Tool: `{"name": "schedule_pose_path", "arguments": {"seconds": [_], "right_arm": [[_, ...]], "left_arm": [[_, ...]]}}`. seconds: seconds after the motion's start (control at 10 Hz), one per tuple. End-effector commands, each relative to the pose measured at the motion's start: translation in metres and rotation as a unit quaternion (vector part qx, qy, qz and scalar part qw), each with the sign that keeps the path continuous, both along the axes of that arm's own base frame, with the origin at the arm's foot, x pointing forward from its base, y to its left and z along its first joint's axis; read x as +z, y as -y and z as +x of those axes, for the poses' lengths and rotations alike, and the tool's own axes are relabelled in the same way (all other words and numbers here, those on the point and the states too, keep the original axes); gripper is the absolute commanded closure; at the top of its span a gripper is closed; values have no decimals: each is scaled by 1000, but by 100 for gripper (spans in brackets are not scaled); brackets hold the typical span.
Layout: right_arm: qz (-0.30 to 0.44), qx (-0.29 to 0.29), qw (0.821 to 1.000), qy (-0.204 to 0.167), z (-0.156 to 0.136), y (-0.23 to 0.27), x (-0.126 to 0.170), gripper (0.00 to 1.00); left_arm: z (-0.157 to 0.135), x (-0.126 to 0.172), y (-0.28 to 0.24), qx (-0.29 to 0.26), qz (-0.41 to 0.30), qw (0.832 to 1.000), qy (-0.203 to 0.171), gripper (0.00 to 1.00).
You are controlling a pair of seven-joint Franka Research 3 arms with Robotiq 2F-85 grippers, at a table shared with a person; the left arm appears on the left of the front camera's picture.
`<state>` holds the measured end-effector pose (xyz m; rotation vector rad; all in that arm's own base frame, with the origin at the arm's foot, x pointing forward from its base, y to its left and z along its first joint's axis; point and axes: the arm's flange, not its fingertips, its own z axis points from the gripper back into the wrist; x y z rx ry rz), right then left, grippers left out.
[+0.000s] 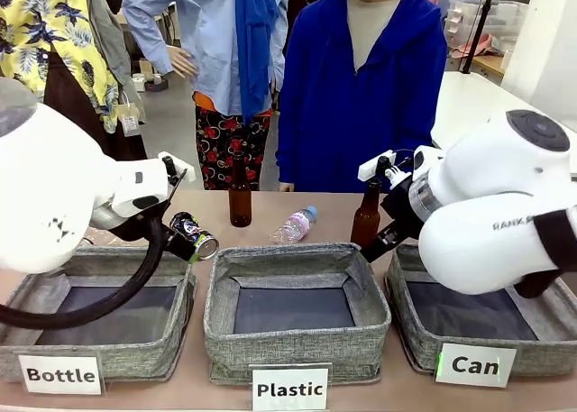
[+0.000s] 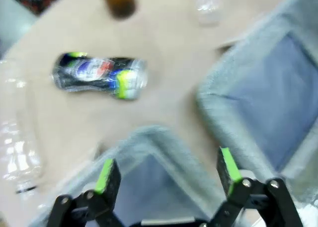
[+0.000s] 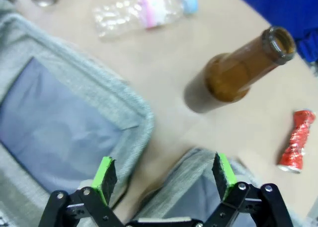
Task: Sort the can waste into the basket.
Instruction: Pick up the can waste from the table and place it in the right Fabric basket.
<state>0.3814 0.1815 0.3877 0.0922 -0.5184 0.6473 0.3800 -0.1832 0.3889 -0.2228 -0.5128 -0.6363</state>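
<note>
1. Broadly, the left arm [image 1: 54, 187] reaches in from its own side with the wrist angled down toward the far rims of the baskets. The right arm [image 1: 505, 214] does the same from the other side.
2. Under the right end effector [image 3: 163, 168], whose green-padded fingers stand wide apart with nothing between them, lies a corner of the basket signed "Can" [image 3: 186, 182]. The basket signed "Plastic" [image 3: 74, 88] sits just beside that corner, left of the fingers in the wrist view.
3. The left end effector [image 2: 166, 170] is likewise spread and empty. It hovers above a corner of the basket signed "Bottle" [image 2: 149, 147].
4. A brown glass bottle [image 3: 238, 70] stands upright on the surface [image 3: 164, 73], ahead of the right end effector and a little to its left.
5. A clear plastic bottle [image 3: 144, 13] lies on its side farther ahead of that end effector.
6. The dark blue can [image 2: 99, 75] lies on its side on the surface, ahead and right of the left end effector, outside every basket.
7. The red crushed can [image 3: 296, 141] lies on the surface off to the right of the right end effector, near the brown glass bottle and outside the basket signed "Can".
</note>
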Motion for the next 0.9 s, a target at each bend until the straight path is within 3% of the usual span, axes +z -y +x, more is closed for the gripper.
{"name": "schedule_pose_path", "arguments": {"seconds": [0.0, 0.2, 0.3, 0.4, 0.6, 0.8], "right_arm": [[89, -95, 990, -54, -17, 13, 52, 0], [232, -12, 952, -200, -49, 41, 92, 0], [309, 25, 912, -268, -56, 70, 106, 0], [390, 10, 878, -276, -63, 110, 116, 0], [522, -45, 819, -235, -81, 211, 113, 0], [607, -81, 766, -195, -95, 287, 95, 0]], "left_arm": [[-21, 41, -27, 35, -119, 989, -82, 0], [-56, 84, -25, -96, -257, 942, -192, 0], [-66, 99, -47, -179, -331, 892, -249, 0], [-78, 107, -88, -177, -395, 862, -264, 0], [-117, 96, -169, -100, -482, 853, -172, 0], [-130, 71, -210, -8, -537, 834, -124, 0]]}}
